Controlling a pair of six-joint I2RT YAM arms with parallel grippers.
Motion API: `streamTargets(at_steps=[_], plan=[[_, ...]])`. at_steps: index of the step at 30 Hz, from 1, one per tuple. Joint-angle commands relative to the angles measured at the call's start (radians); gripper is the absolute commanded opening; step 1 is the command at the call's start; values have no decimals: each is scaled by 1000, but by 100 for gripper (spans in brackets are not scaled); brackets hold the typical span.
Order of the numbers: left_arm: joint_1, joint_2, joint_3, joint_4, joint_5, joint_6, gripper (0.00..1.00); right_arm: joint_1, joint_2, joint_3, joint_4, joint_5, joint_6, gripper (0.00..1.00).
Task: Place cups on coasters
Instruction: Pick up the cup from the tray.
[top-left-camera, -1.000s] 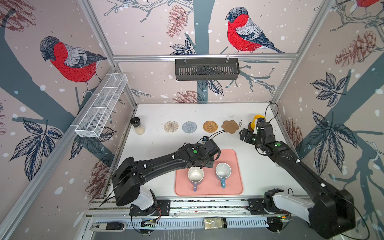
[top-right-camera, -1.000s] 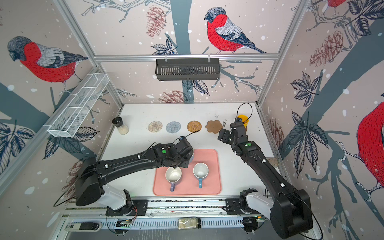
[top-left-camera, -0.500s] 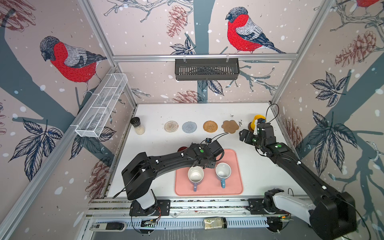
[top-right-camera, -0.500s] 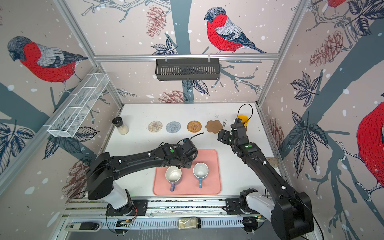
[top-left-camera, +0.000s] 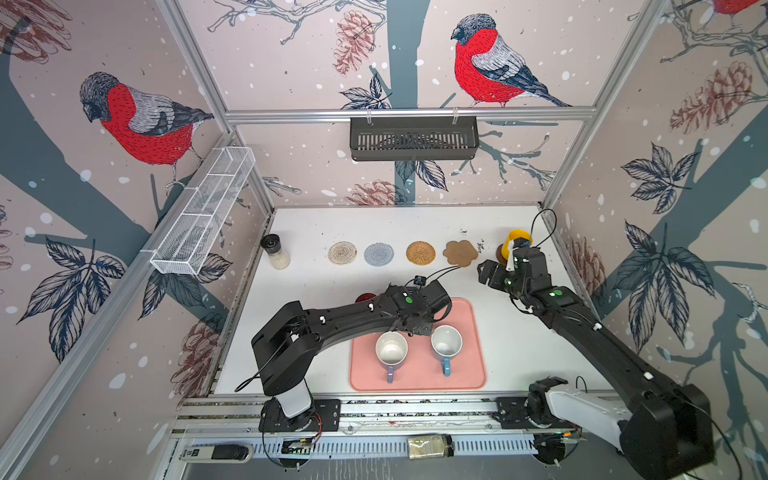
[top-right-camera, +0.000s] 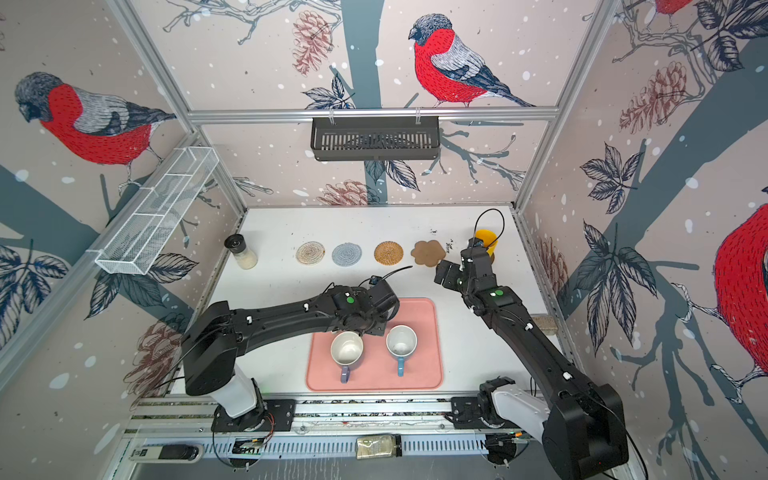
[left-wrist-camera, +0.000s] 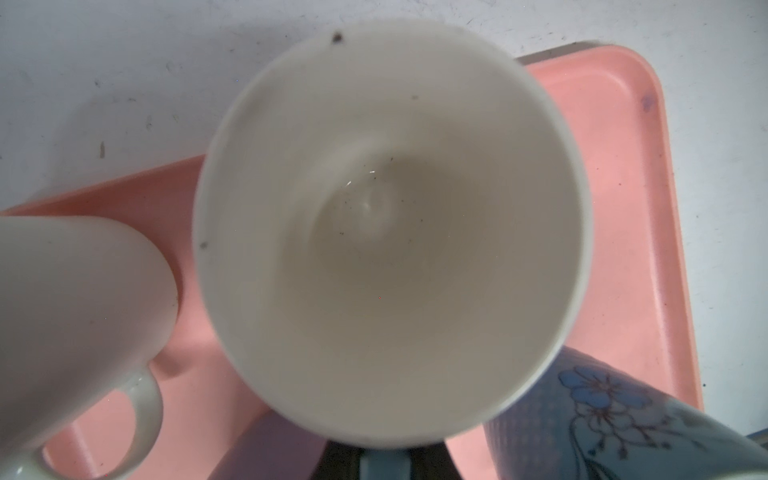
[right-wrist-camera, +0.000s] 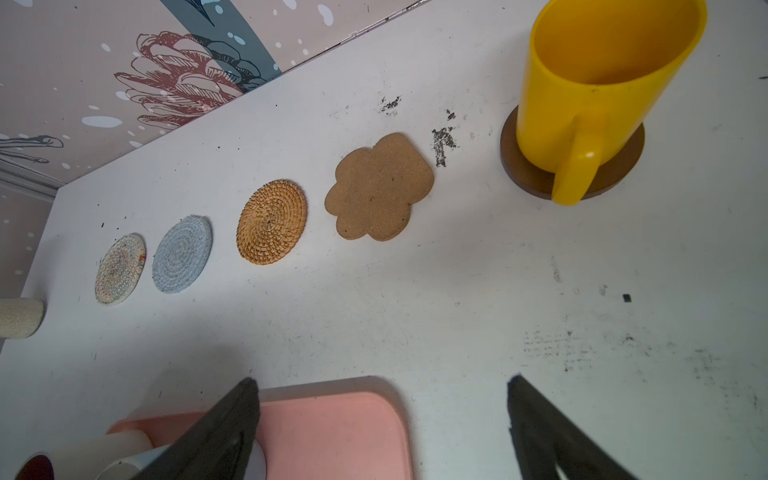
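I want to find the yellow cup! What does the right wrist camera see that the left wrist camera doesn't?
Only right wrist: the yellow cup standing on the dark brown coaster, four bare coasters, the open right pincer. Only left wrist: a close look inside a white-lined cup, beside a flowered blue cup. Both: the pink tray and white table.

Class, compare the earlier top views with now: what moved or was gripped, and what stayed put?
The left arm's elbow swung toward the pink tray; the left gripper shifted slightly rightward, over a third mug hidden in the top views; whether it grips that mug's handle is unclear. Unchanged: right gripper open beside the yellow mug on its brown coaster; lavender-handled mug and blue-handled mug on the tray.
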Motion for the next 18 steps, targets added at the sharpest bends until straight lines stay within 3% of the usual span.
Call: streamTargets(at_steps=[1, 4, 18], plan=[[1, 7, 15, -28, -13, 6, 9, 4, -10, -4, 33, -5, 6, 93], [1, 13, 26, -36, -16, 10, 0, 5, -17, -7, 35, -5, 5, 93], [5, -3, 135, -147, -105, 41, 0, 9, -20, -5, 31, -12, 5, 93]])
